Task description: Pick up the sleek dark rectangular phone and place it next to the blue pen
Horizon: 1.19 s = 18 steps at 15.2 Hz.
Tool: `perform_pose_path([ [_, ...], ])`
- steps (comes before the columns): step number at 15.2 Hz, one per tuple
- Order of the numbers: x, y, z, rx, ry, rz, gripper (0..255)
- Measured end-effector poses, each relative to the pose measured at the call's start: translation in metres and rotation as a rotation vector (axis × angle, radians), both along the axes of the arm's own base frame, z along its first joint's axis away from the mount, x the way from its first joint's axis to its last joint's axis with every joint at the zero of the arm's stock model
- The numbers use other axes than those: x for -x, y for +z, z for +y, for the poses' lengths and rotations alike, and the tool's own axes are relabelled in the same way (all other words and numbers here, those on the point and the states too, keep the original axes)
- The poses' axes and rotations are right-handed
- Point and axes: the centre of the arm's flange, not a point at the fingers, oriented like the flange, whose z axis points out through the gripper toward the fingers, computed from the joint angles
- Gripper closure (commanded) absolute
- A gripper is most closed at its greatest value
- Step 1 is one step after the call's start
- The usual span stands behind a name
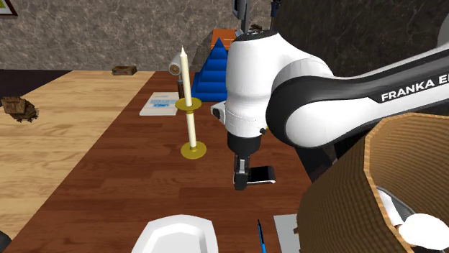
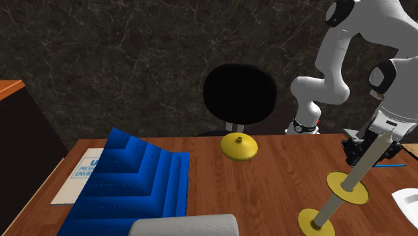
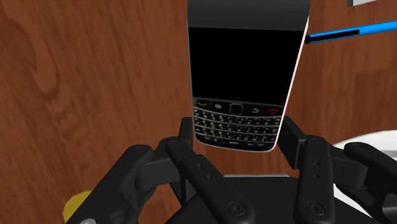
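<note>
Your end effector [image 3: 236, 137] pinches the phone [image 3: 245, 70] (keypad end); setting it beside the blue pen [image 3: 350, 32] remains

We count one dark phone [image 3: 245, 76], one blue pen [image 3: 347, 32], one cream candle [image 1: 188, 86], one blue stepped block [image 2: 130, 178], one white dish [image 1: 176, 236], one woven basket [image 1: 360, 194], one printed booklet [image 1: 160, 103], one yellow domed disc [image 2: 239, 145], two small brown items [image 1: 19, 108].

Soft, even light falls on the brown wooden surface [image 1: 129, 187] and the white arm [image 1: 252, 79], whose underside shades to grey, while the dark stone wall [image 2: 134, 60] behind looks dim.
</note>
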Motion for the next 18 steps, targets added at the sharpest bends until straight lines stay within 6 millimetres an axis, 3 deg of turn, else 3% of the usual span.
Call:
perform_pose_path([
  [12,0.001,-0.063,0.001,0.013,0.008,-0.008,255],
  [18,0.002,-0.068,0.001,0.012,0.009,-0.009,255],
])
